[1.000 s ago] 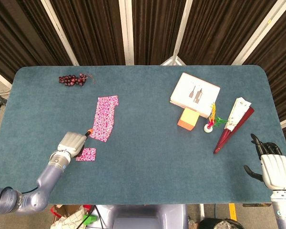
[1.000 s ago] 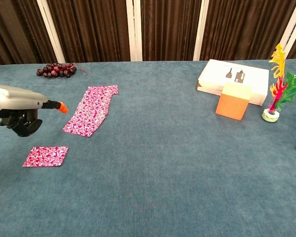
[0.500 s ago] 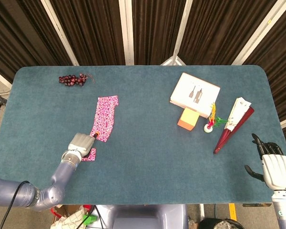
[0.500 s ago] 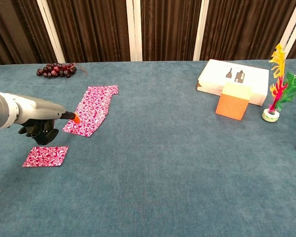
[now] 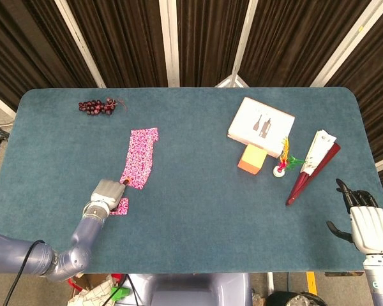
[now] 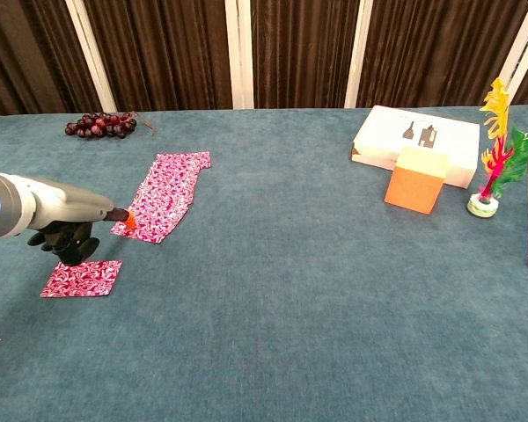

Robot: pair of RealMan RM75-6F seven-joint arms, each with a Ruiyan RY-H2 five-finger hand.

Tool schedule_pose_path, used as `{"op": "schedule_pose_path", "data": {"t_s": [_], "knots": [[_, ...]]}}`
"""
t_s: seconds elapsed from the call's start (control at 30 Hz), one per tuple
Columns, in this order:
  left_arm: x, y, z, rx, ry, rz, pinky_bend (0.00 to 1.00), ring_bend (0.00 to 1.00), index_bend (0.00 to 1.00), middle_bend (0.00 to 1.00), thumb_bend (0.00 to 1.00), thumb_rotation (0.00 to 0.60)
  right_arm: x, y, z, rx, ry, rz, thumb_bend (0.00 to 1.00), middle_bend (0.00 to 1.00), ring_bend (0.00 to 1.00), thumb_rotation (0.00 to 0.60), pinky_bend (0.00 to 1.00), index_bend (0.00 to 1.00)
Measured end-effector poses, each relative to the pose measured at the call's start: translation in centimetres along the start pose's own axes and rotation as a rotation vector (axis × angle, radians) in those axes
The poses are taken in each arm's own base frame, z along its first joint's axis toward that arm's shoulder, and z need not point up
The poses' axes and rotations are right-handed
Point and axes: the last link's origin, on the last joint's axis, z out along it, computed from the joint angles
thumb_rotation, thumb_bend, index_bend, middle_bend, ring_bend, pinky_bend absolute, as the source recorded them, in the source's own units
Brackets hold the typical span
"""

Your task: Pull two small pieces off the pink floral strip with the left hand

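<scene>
One small pink floral piece (image 6: pixel 81 278) already lies loose on the teal worktop (image 6: pixel 290 308), under the left hand (image 6: pixel 63 237). This hand has come down; its orange-tipped finger now presses the near corner of the long pink floral strip (image 6: pixel 165 194), other fingers curled, holding nothing. A second pull seems next.

Bright, even light — soft, faint shadows.

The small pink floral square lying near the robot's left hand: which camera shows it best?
The chest view. There the small pink floral square lies fully visible on the blue table, in front of the left hand. In the head view the same square is smaller and partly hidden under that hand.
</scene>
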Motion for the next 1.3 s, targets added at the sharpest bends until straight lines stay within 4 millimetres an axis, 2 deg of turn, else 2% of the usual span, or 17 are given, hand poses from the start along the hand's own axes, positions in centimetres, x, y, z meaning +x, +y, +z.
{"op": "schedule_pose_path", "data": {"t_s": [0.5,1.07,1.3], "knots": [[-1.0,-0.9,0.1,0.041,-0.050,0.026,0.72,0.75,0.02,0.85,0.97,0.600,0.2,0.1,0.0,-0.003,0.008,0.002,0.23,0.27,0.28,0.600,0.20,0.00],[-3.3,-6.5,-0.1,0.160,-0.114,0.019,0.72,0.75,0.02,0.85,0.97,0.600,0.0,-0.2,0.0,0.003,0.005,0.000,0.23,0.27,0.28,0.600,0.20,0.00],[-3.6,-7.6,0.0,0.174,-0.117,0.010,0.72,0.75,0.02,0.85,0.97,0.600,-0.1,-0.4,-0.1,0.007,0.002,-0.007,0.23,0.27,0.28,0.600,0.20,0.00]]}}
